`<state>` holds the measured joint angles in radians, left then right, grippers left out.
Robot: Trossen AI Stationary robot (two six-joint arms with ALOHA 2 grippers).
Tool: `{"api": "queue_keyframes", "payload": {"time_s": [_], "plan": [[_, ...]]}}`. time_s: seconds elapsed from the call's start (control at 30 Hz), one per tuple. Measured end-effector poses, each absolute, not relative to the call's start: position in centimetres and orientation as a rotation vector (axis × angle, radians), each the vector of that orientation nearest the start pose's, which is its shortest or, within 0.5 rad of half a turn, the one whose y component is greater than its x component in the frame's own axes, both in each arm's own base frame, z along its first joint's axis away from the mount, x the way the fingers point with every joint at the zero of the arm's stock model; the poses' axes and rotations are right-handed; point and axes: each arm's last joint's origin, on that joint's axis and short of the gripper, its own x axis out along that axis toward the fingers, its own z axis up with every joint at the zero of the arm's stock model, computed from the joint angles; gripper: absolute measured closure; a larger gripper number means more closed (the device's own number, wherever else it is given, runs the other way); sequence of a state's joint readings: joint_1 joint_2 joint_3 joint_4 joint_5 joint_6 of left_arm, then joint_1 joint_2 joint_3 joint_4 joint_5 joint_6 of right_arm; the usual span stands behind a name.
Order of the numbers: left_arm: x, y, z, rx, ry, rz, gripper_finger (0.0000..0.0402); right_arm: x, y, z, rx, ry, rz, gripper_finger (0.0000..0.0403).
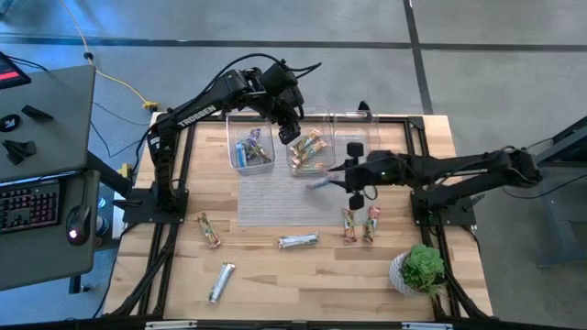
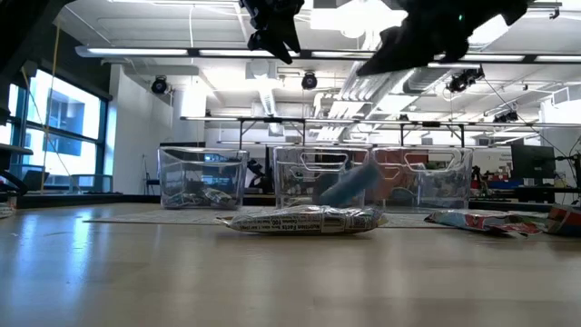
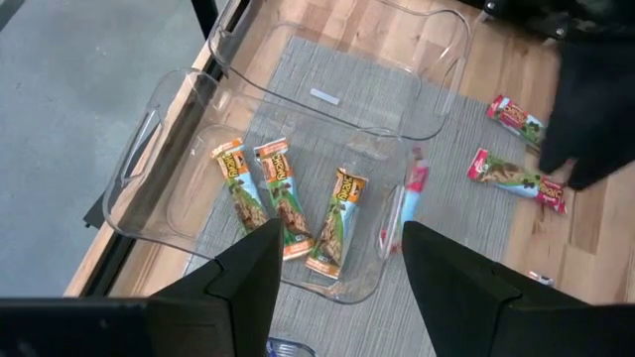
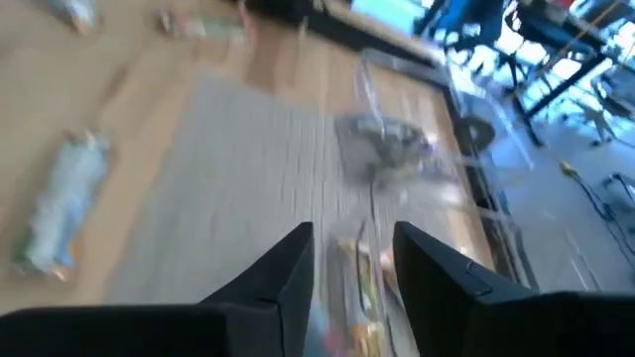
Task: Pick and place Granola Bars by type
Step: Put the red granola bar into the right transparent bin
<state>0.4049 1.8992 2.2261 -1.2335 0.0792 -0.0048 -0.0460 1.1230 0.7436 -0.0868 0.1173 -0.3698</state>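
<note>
My left gripper (image 1: 293, 133) (image 3: 342, 258) hangs open and empty above the middle clear bin (image 1: 310, 154), which holds three orange-green granola bars (image 3: 283, 203). My right gripper (image 1: 336, 176) (image 4: 352, 248) is open, slanting down, pointing toward the table's left just off that bin's near right corner. A blurred blue bar (image 1: 321, 182) (image 2: 349, 186) shows tilted in front of the bin, well below the right gripper (image 2: 390, 54) and apart from it. The left bin (image 1: 250, 147) holds blue and purple bars.
Loose bars lie flat on the wood: two red-orange-green ones (image 1: 359, 225) near the right arm, one (image 1: 209, 230) at the left, a silver one (image 1: 298, 241) in the middle and another (image 1: 221, 280) near the front edge. The right bin (image 1: 356, 136) and a potted plant (image 1: 422, 268) stand nearby.
</note>
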Motion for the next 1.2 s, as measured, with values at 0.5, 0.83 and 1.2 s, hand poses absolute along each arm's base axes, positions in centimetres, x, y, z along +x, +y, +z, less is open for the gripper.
{"api": "queue_keyframes", "payload": {"time_s": [0.5, 0.83, 1.2], "plan": [[34.8, 14.7, 41.3, -0.223, 0.882, 0.306, 0.0199, 27.2, 0.0, 18.3, -0.201, 0.736, 0.096, 0.0229], [34.8, 14.6, 41.3, -0.235, 0.885, 0.281, 0.0199, 29.3, -1.6, 13.0, -0.244, 0.857, 0.046, 0.0203], [34.6, 14.5, 41.2, -0.218, 0.905, 0.269, 0.0199, 29.1, -3.1, 13.0, -0.154, 0.867, -0.04, 0.0203]]}}
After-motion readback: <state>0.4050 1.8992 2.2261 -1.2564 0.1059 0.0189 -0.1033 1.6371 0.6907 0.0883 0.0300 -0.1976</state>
